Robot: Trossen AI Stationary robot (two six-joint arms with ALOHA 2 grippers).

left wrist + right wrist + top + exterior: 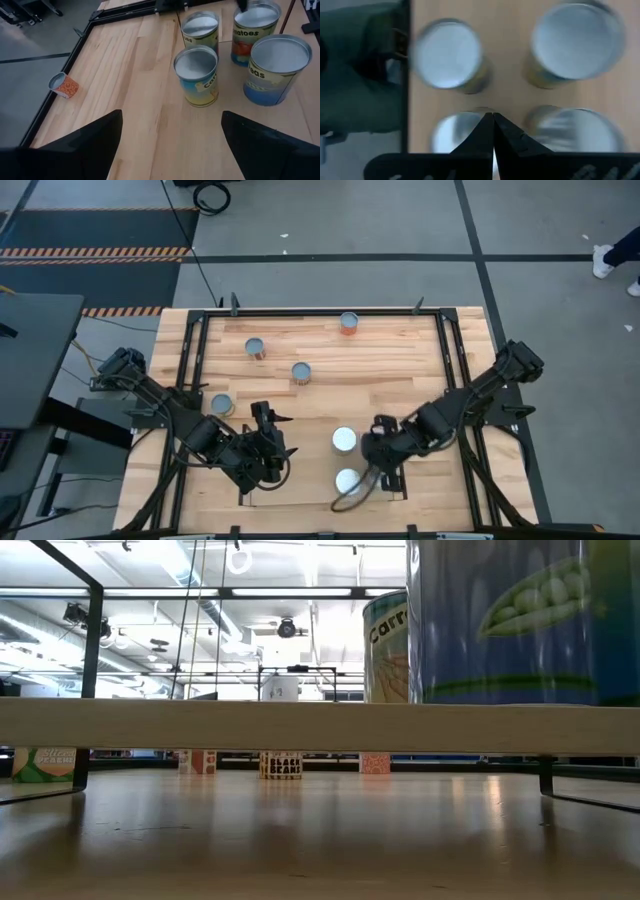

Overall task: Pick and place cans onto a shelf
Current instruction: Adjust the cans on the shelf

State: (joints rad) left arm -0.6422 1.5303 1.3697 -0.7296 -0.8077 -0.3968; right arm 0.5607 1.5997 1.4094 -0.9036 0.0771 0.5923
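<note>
Four cans stand upright on the shelf point(398, 482) at the table's near middle. Two white tops point(343, 440) point(347, 480) show in the high view, and my right arm covers the others. All four show in the left wrist view, the nearest being a yellow-and-blue can point(196, 75). My right gripper point(493, 116) is shut and empty above these cans, over the gap between them. My left gripper point(170, 120) is open and empty to the shelf's left point(275, 435), pointing toward it. Four more cans point(256, 348) point(301, 372) point(222, 404) point(345, 323) stand loose on the table.
The black frame point(200, 340) edges the table. An orange can point(64, 85) stands beside its far rail. In the low view the shelf's wood board point(320, 725) spans the picture with a peas can point(500, 620) on it. Bare wood lies at the table's far right.
</note>
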